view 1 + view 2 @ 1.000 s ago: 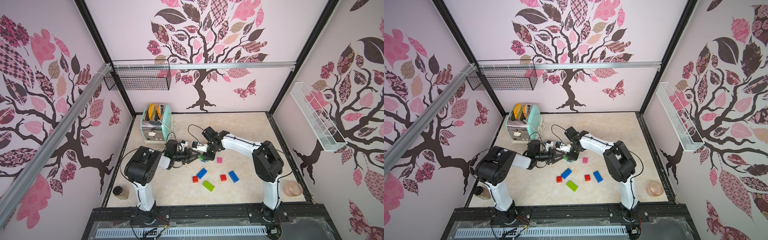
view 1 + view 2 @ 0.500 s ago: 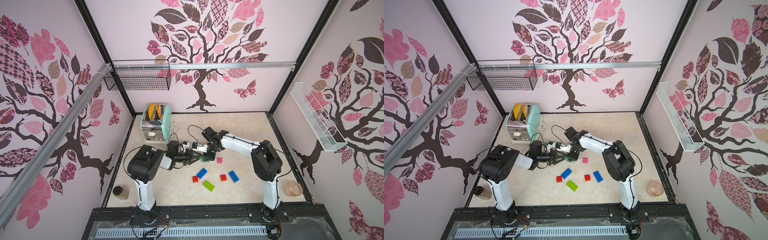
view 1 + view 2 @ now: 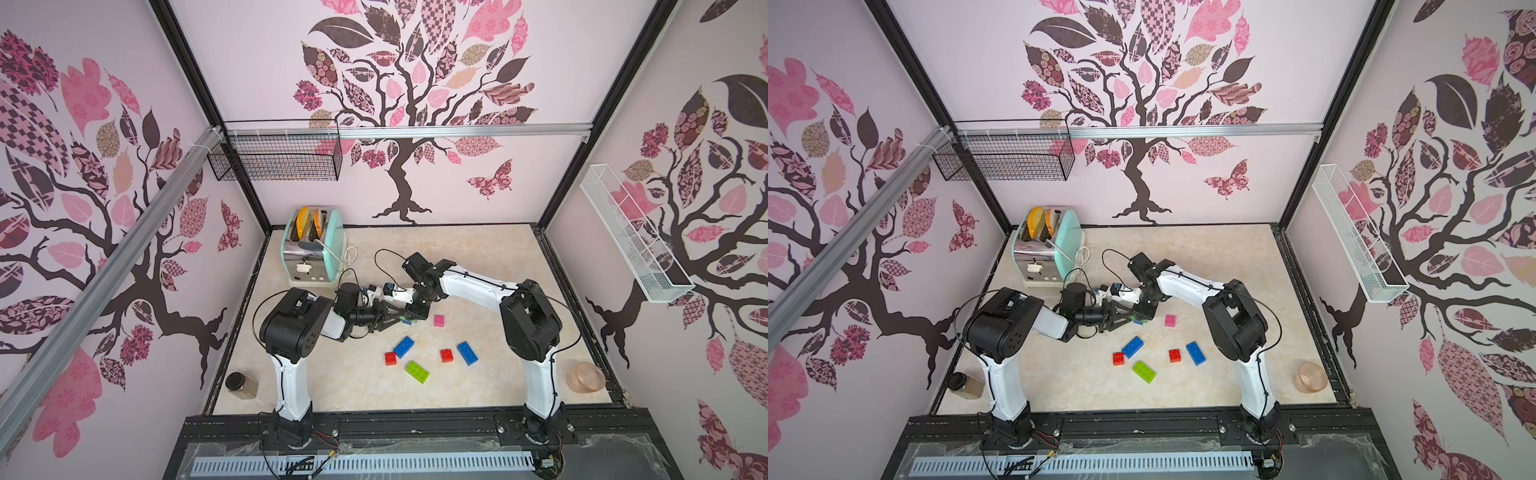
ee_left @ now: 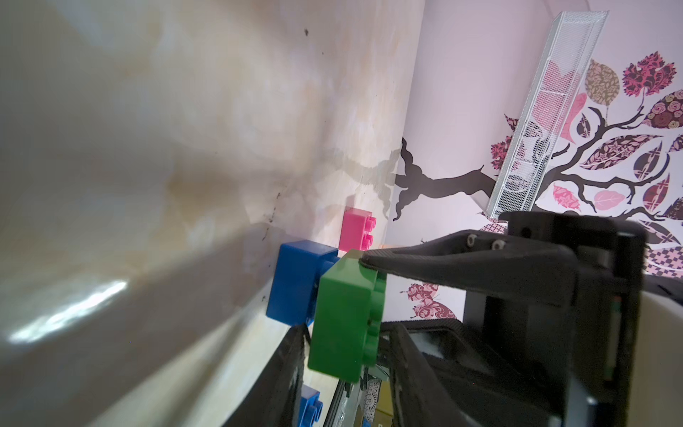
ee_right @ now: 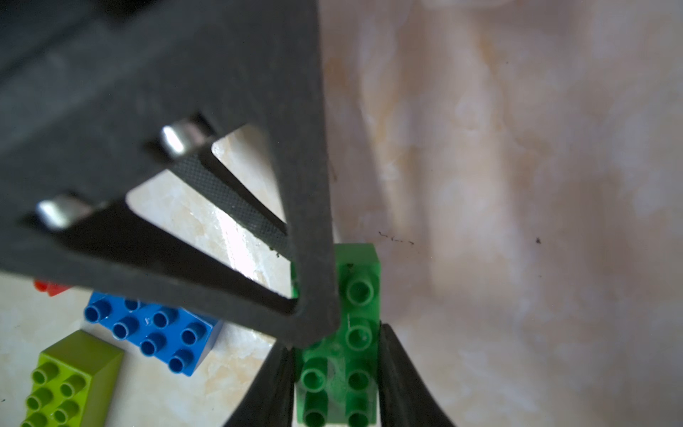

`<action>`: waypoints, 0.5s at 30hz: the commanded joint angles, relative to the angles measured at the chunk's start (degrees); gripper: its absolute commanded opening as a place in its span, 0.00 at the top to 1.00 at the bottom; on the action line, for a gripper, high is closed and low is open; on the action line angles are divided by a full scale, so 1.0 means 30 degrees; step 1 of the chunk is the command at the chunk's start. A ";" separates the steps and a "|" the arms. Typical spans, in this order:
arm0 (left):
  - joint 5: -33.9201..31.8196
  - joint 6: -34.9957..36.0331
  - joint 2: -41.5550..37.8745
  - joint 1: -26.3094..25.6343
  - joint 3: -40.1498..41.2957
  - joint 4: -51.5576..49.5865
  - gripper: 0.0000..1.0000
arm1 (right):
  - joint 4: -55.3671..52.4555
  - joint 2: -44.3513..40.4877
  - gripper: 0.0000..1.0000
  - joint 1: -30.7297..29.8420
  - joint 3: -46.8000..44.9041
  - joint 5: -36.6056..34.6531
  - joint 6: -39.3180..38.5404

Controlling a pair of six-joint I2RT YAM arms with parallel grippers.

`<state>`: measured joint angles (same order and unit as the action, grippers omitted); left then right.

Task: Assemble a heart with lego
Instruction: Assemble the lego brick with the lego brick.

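Dark green brick [image 5: 360, 292] in right claw [image 5: 334, 342]

Bricks: eight.
Two long blue: long blue brick [image 3: 404, 347], second long blue brick [image 3: 467, 353].
Two red: red brick [image 3: 390, 358], second red brick [image 3: 446, 355].
One lime brick [image 3: 417, 371].
One pink brick [image 3: 439, 320].
One dark green brick [image 4: 343, 325].
One small blue brick [image 4: 299, 281].
Two arms: left arm [image 3: 291, 374], right arm [image 3: 536, 374].
Two end effectors: left end effector [image 4: 332, 307], right end effector [image 5: 338, 384].
One toaster [image 3: 328, 253], two slices [image 3: 302, 218] in slots.
Two wire baskets: black basket [image 3: 276, 162], white basket [image 3: 636, 241].
One jar [image 3: 241, 384].
One pink round dish [image 3: 586, 376].
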<state>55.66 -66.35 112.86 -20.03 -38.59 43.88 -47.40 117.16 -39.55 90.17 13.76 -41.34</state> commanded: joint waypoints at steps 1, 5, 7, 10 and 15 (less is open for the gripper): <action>0.0193 -0.0070 0.0341 -0.0083 -0.0222 0.0696 0.62 | -0.0386 0.0643 0.66 -0.0025 0.0371 -0.0106 -0.0013; 0.0170 -0.0091 0.0580 -0.0079 -0.0268 0.0812 0.65 | -0.0523 0.0744 0.66 -0.0047 0.0533 -0.0504 0.0224; 0.0195 -0.0221 0.0750 -0.0071 -0.0321 0.0989 0.67 | -0.0411 0.0752 0.66 -0.0076 0.0385 -0.0637 0.0345; 0.0220 -0.0519 0.0950 -0.0065 -0.0343 0.1367 0.68 | -0.0353 0.0774 0.66 -0.0113 0.0218 -0.0900 0.0495; 0.0212 -0.0591 0.1053 -0.0083 -0.0278 0.1518 0.71 | 0.0069 0.0705 0.67 -0.0142 -0.0305 -0.1331 0.0798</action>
<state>55.90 -67.77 114.98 -20.03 -38.92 46.85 -47.29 117.58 -39.62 90.21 11.79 -39.92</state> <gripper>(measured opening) 0.294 0.336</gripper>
